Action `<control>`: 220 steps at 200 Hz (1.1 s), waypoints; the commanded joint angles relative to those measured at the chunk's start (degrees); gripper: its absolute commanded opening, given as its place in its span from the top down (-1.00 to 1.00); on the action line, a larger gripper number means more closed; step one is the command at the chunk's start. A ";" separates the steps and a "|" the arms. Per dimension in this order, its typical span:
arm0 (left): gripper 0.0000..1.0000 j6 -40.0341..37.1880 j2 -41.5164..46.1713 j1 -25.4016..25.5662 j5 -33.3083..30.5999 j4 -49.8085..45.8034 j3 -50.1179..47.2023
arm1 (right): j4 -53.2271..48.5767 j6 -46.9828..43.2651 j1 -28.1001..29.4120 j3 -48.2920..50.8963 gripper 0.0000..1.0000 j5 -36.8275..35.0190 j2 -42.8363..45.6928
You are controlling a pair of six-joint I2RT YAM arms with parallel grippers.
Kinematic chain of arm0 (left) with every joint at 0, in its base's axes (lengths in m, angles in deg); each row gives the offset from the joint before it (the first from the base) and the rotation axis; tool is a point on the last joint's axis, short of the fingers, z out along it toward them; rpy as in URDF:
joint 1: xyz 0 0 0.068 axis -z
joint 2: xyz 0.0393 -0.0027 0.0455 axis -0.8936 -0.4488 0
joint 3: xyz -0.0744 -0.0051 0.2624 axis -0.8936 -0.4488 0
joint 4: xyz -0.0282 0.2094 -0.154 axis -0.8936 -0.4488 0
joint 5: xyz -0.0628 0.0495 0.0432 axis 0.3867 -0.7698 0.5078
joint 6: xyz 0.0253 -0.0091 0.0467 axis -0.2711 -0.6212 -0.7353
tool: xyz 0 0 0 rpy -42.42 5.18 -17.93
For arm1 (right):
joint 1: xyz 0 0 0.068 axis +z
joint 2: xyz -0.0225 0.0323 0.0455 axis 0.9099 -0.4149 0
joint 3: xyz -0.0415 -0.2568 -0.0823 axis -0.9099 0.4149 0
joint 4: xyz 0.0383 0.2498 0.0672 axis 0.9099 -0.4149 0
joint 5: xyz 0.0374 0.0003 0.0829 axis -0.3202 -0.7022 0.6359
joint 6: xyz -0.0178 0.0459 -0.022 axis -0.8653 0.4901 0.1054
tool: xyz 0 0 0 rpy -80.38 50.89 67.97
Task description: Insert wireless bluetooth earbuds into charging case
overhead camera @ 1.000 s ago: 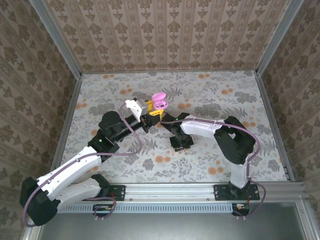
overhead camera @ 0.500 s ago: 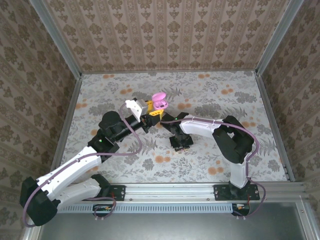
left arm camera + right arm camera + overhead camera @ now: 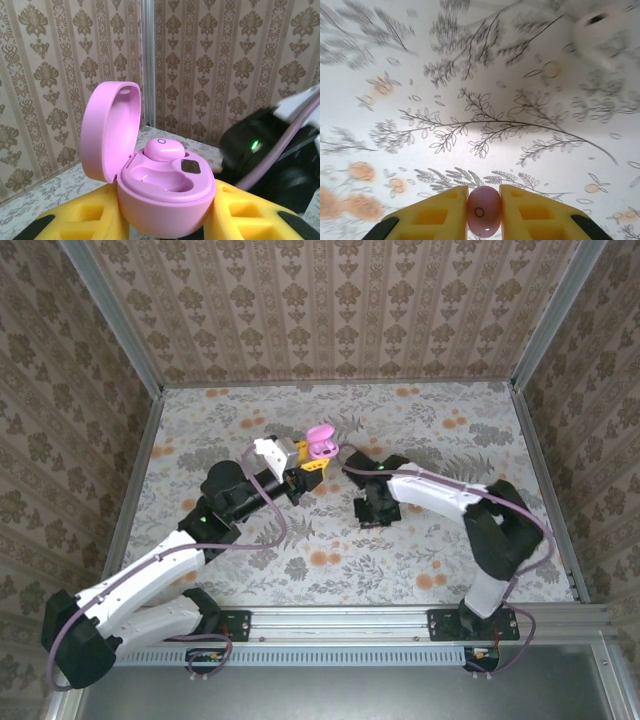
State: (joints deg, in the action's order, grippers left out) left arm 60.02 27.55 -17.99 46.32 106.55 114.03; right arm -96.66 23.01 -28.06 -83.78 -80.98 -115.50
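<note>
Clearly circle-marked pink earbud (image 3: 483, 211) clamped between right jaws.

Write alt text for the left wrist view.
An open pink charging case sits clamped between the left pincer's yellow fingers, lid tipped back to the left. One pink earbud is seated in it; the slot beside it is empty. Patterned wallpaper behind.

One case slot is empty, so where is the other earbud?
Right wrist view, bottom centre: the other earbud is pinched in the right pincer, above the floral table.
</note>
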 commanded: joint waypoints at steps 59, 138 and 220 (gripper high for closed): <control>0.27 1.48 -5.51 0.36 -0.17 4.08 3.10 | 5.70 5.80 -12.28 0.53 0.51 15.50 22.72; 0.28 3.11 -10.91 0.70 1.88 7.99 3.36 | 10.19 12.13 -13.53 -8.80 0.50 24.98 29.18; 0.28 1.76 -12.46 1.41 2.92 8.13 3.24 | 15.76 12.67 -9.25 -14.27 0.49 29.48 24.04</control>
State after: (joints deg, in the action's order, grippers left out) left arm 61.99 15.15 -17.16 48.01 111.66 115.06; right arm -83.42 35.20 -38.92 -95.71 -54.27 -89.10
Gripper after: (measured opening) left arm 0.363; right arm 0.257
